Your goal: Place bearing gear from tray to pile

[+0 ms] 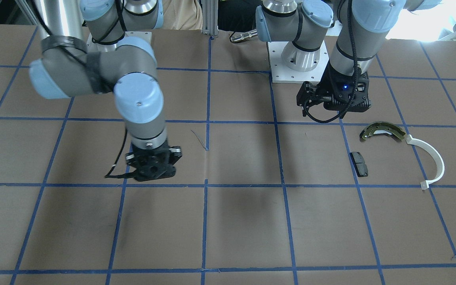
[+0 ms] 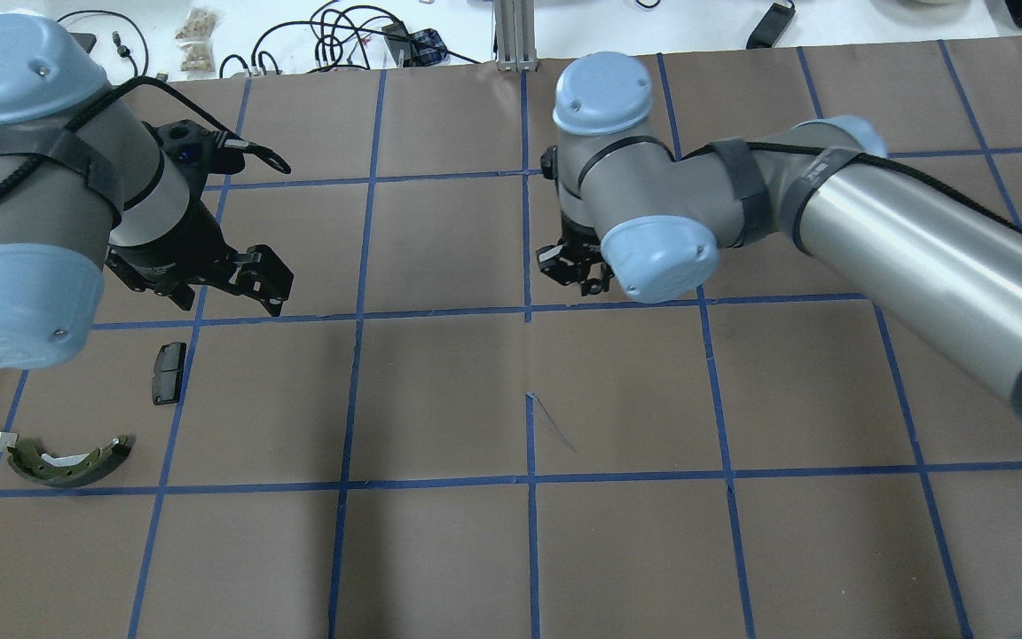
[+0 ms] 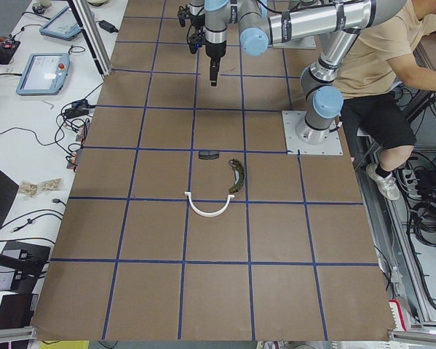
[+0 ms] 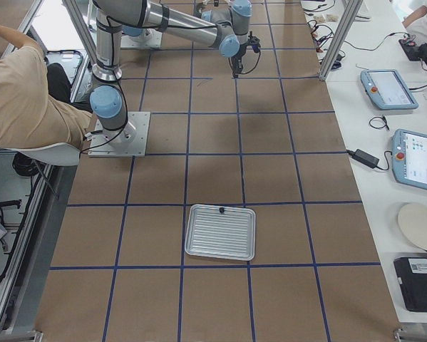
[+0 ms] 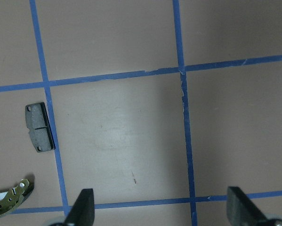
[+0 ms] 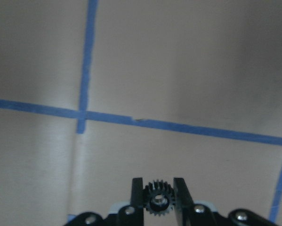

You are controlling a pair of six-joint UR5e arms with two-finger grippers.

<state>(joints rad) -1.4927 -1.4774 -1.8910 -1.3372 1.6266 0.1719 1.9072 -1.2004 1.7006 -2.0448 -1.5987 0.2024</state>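
Observation:
My right gripper (image 6: 158, 187) is shut on a small black toothed bearing gear (image 6: 158, 203) and holds it above the brown table near a blue tape crossing; it also shows in the front view (image 1: 152, 174) and overhead (image 2: 573, 271). The pile lies by my left arm: an olive-and-silver brake shoe (image 1: 382, 130), a white plastic arc (image 1: 430, 158) and a black pad (image 1: 359, 164). My left gripper (image 5: 162, 212) is open and empty above the table, the pad (image 5: 39, 128) to its side. The silvery tray (image 4: 220, 231) lies far from both grippers.
A small dark object (image 4: 221, 209) sits at the tray's rim. An operator (image 4: 21, 92) sits behind the robot bases. Tablets (image 4: 420, 157), cables and a plate lie on the white bench beyond the table's edge.

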